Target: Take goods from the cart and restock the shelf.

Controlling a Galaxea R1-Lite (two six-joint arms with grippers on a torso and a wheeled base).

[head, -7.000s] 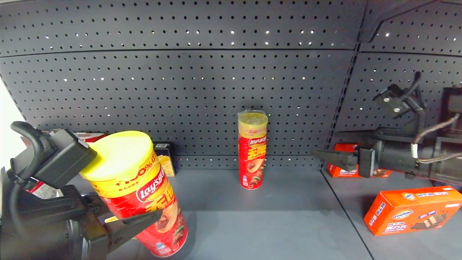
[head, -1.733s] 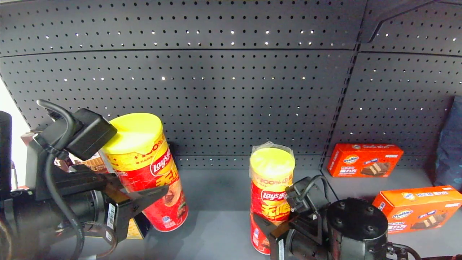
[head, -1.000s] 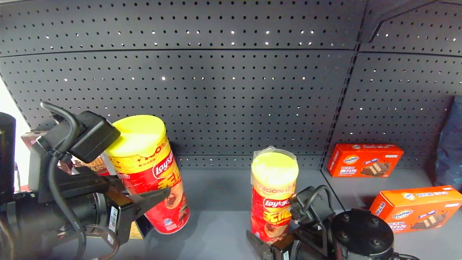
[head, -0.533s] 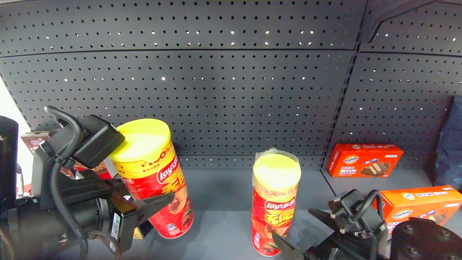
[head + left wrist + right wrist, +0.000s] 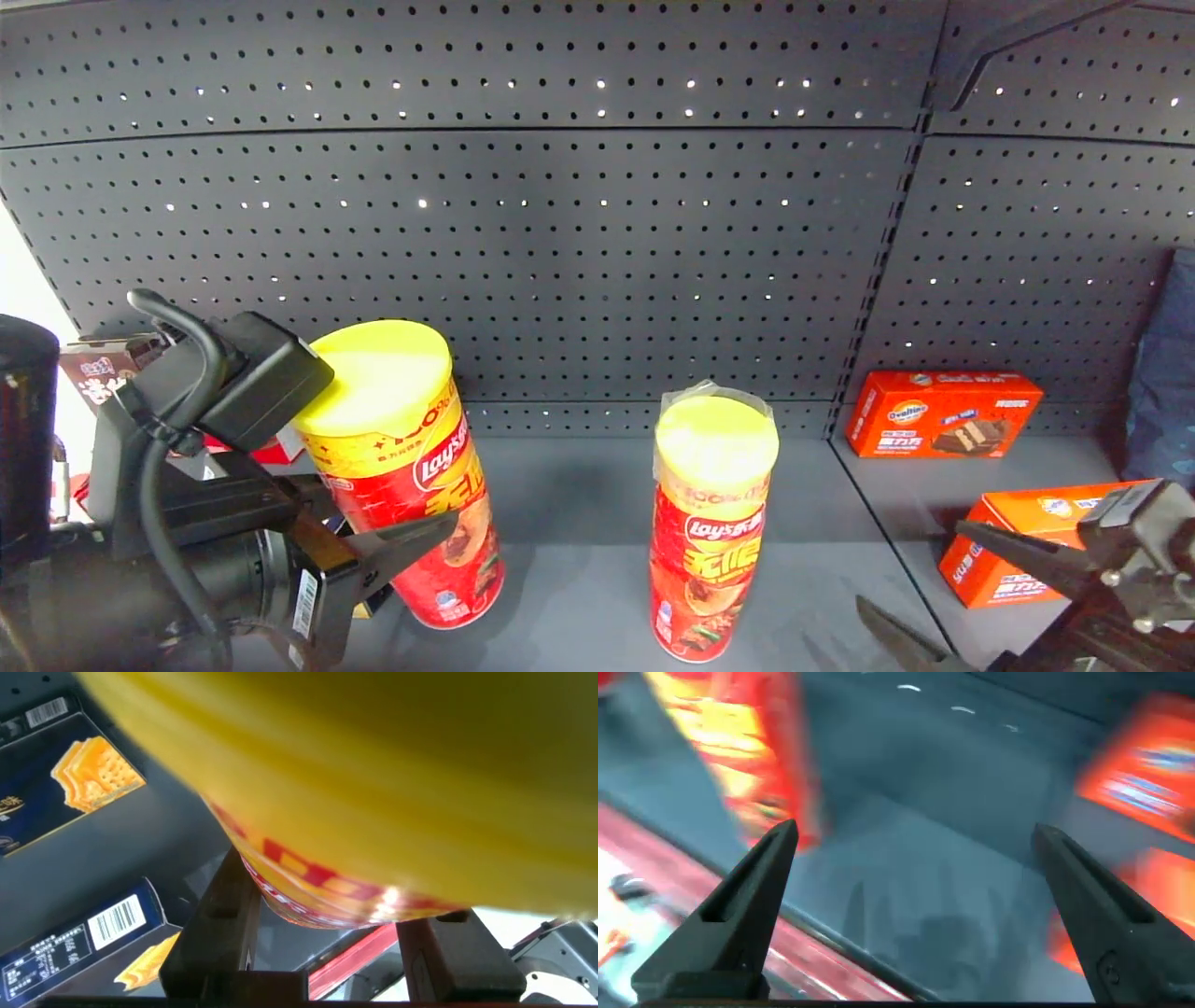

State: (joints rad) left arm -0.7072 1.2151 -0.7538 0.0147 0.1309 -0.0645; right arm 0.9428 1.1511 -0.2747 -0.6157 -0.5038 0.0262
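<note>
Grey shelf backed by dark pegboard. Upright at mid-shelf, free: wrapped chip can. Beyond the divider at right: rear orange box, front orange box. At the shelf's left, slightly tilted: second chip can, clamped in left tool. Low at right, spread wide, empty: right tool.

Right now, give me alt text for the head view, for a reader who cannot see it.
The left gripper clamps a yellow-lidded red chip can, slightly tilted, at the left of a grey shelf. A second can stands free mid-shelf, with the open right gripper low to its right. Farther right lie a back orange box and a front orange box.
</note>
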